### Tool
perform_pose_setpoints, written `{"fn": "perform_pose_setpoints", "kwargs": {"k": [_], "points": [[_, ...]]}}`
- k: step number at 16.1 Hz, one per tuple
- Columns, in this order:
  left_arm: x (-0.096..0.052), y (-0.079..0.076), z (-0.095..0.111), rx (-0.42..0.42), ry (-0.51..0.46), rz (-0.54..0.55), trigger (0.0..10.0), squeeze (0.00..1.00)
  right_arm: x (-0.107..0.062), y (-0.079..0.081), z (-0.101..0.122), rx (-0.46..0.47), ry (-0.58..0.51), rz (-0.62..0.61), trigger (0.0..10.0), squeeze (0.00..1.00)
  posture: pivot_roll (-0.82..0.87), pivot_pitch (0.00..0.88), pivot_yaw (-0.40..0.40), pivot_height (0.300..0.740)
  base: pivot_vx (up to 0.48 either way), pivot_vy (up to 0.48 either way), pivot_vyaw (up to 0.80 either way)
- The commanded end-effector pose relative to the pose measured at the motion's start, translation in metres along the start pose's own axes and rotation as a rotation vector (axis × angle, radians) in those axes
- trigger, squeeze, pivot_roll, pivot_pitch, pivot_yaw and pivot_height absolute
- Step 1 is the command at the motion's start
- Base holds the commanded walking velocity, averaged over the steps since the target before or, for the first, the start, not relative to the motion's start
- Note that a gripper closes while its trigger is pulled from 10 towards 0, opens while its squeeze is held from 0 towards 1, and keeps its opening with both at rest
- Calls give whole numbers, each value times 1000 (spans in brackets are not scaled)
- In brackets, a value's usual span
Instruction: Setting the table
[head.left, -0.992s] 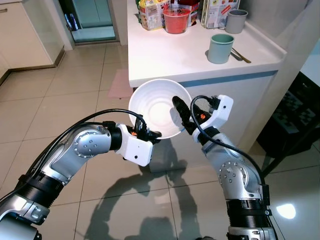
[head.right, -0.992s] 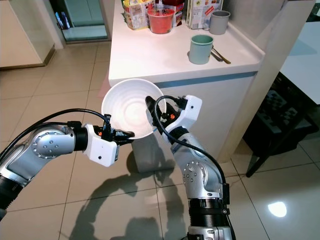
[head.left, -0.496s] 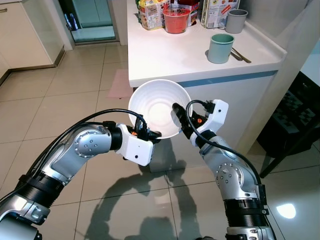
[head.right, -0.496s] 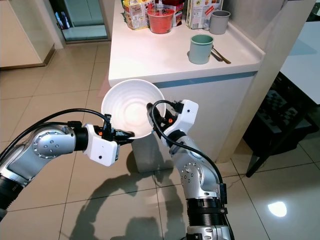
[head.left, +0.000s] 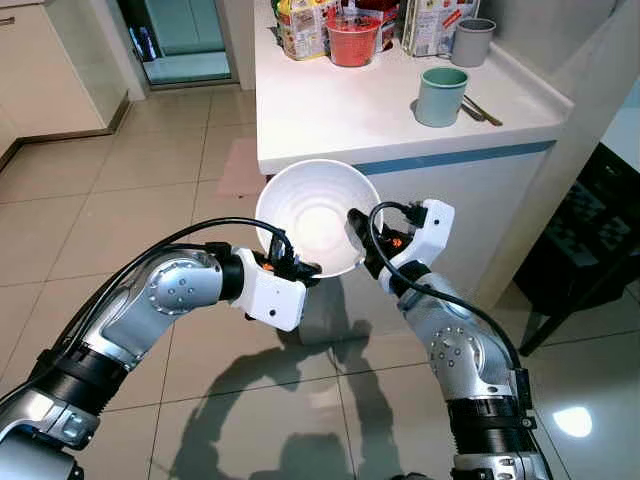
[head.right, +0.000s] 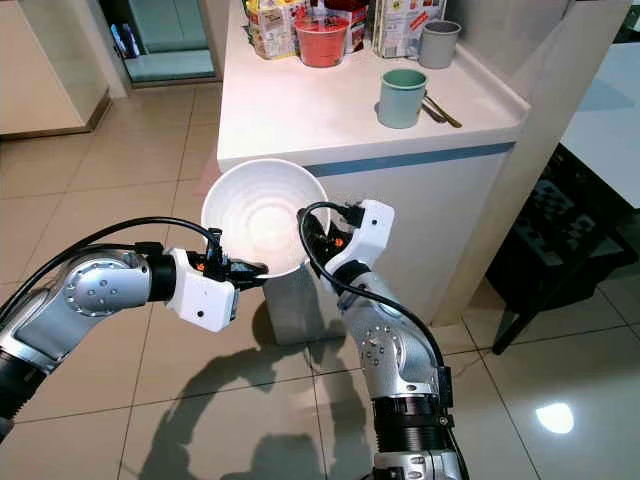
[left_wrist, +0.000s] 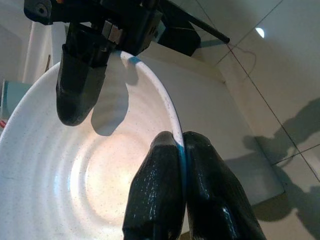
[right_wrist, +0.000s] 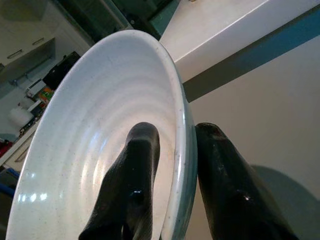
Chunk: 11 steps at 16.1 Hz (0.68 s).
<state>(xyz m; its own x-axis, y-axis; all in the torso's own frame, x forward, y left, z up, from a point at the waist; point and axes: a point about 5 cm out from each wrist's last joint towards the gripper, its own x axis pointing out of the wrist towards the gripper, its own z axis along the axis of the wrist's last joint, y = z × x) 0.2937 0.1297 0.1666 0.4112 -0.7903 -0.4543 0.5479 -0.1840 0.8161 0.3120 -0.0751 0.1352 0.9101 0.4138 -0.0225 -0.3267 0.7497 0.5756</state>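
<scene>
A white ribbed bowl (head.left: 315, 215) hangs in the air just before the counter's front edge, tipped so its inside faces me. My left gripper (head.left: 300, 268) is shut on the bowl's lower rim, pinching it between both fingertips (left_wrist: 162, 155). My right gripper (head.left: 360, 237) is open and straddles the bowl's right rim (right_wrist: 182, 130): one finger (right_wrist: 137, 155) is inside the bowl and the other is outside. A small gap shows on each side of the rim.
The white counter (head.left: 330, 110) carries a green cup (head.left: 441, 96), a grey cup (head.left: 472, 42), cutlery (head.left: 482, 111), a red container (head.left: 353, 40) and food packages at the back. A dark chair (head.left: 590, 240) stands at the right. Tiled floor lies below and to the left.
My right gripper has barely moved, and its fingers still sit on either side of the right rim. The left gripper and bowl have barely moved.
</scene>
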Motion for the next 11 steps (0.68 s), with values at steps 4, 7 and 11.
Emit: {"fn": "perform_pose_setpoints", "kwargs": {"k": [4,7,11], "points": [[-4,16,12,43,-57,79,0,0,-2,-4,-7,-13,25,-20,0,0,170,0,80,740,0,0,0],[-3,17,12,41,-56,83,0,0,-2,-3,-8,-17,22,-21,0,0,171,0,80,740,0,0,0],[-3,16,12,40,-55,87,0,0,-3,-3,-8,-21,21,-18,0,0,172,0,77,740,0,0,0]]}}
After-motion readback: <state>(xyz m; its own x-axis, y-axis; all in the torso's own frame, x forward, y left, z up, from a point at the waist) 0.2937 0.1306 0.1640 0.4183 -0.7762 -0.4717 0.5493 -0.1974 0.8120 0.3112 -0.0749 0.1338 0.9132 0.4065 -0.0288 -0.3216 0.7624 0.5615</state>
